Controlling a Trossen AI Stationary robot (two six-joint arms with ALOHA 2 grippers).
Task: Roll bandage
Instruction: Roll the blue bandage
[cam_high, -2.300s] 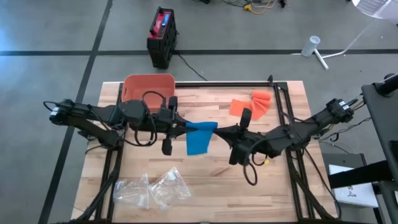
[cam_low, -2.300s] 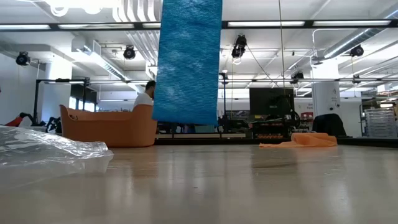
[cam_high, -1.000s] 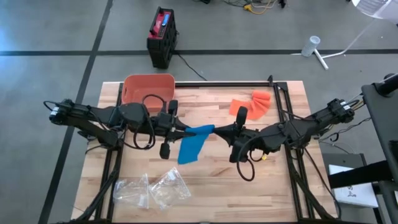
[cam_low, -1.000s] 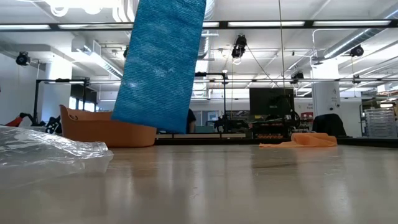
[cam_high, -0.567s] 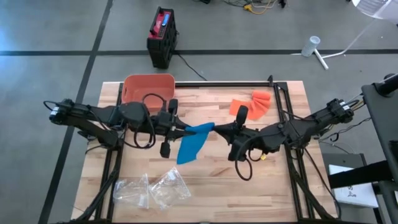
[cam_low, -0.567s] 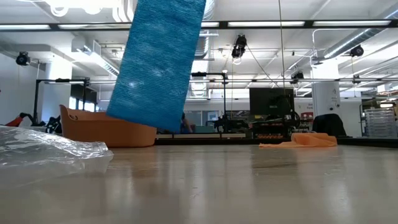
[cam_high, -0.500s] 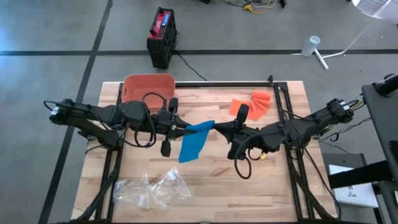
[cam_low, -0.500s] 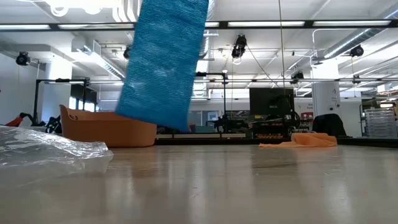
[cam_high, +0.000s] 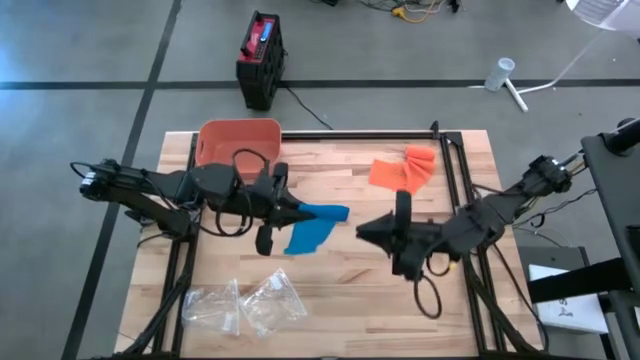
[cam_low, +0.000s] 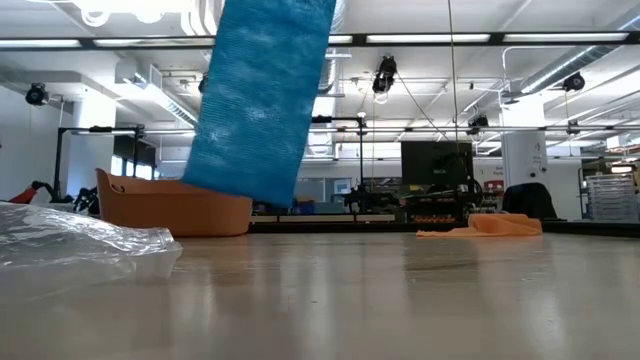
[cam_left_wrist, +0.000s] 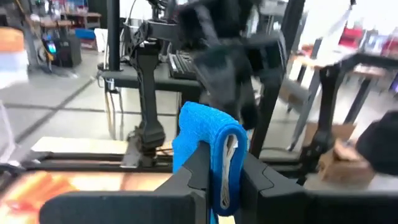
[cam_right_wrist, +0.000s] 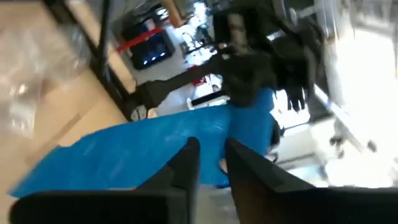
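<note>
Bandage (cam_high: 312, 228) between left pincer (cam_high: 296, 212), right pincer (cam_high: 364, 231)

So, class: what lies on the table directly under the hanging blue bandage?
Under the blue bandage, only bare table shows; its lower end hangs clear. The left gripper pinches its top. Behind it, part of the orange basket is covered.

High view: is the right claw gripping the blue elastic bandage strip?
No: the right claw sits apart from the blue elastic bandage strip, which hangs from the left claw alone.

Even overhead light fills my workspace; ceiling strip lights (cam_low: 420, 38) glare in the low view and sheen the worktop (cam_low: 400, 300). My right wrist picture is smeared with motion blur, and the left's background is soft.
</note>
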